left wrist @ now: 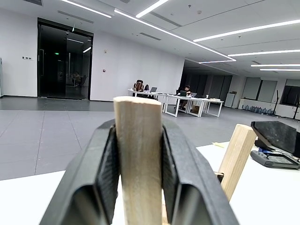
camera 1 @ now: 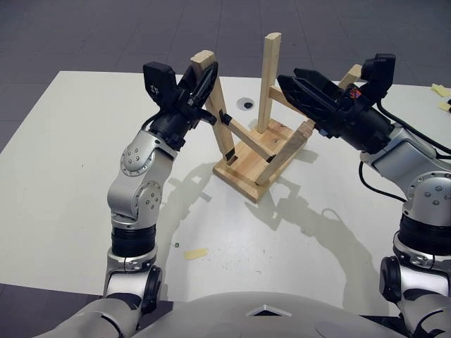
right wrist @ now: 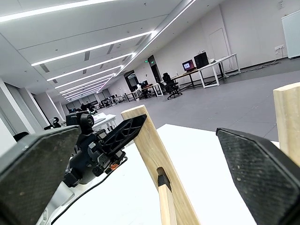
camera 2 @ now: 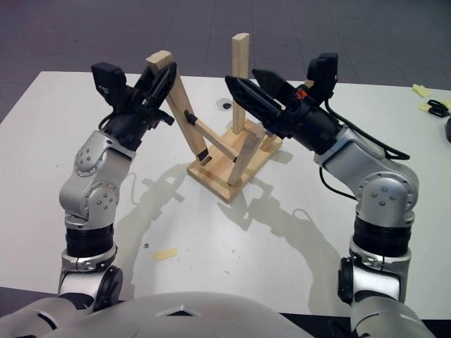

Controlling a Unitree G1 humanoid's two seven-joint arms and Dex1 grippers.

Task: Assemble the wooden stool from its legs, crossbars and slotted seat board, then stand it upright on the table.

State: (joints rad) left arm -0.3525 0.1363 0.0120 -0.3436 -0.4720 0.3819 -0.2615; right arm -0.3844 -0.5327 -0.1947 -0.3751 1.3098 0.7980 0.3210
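Observation:
The wooden stool lies upside down on the white table, its seat board [camera 1: 239,177] flat and its legs pointing up. My left gripper [camera 1: 201,79] is shut on the top of the near-left leg [camera 1: 221,120], and that leg [left wrist: 139,154] shows clamped between the dark pads. A crossbar [camera 1: 248,139] runs from it to the front leg [camera 1: 285,156]. The back leg [camera 1: 268,77] stands upright. My right gripper [camera 1: 287,76] is open beside the back leg, above the stool's right side. Its fingers [right wrist: 37,173] spread wide, with the held leg [right wrist: 159,154] seen between them.
A yellow tape scrap [camera 1: 196,253] lies near the table's front. A round grommet [camera 1: 247,104] sits behind the stool. More yellow scraps [camera 1: 440,89] and a dark tool [camera 2: 438,105] are at the far right edge. Dark floor surrounds the table.

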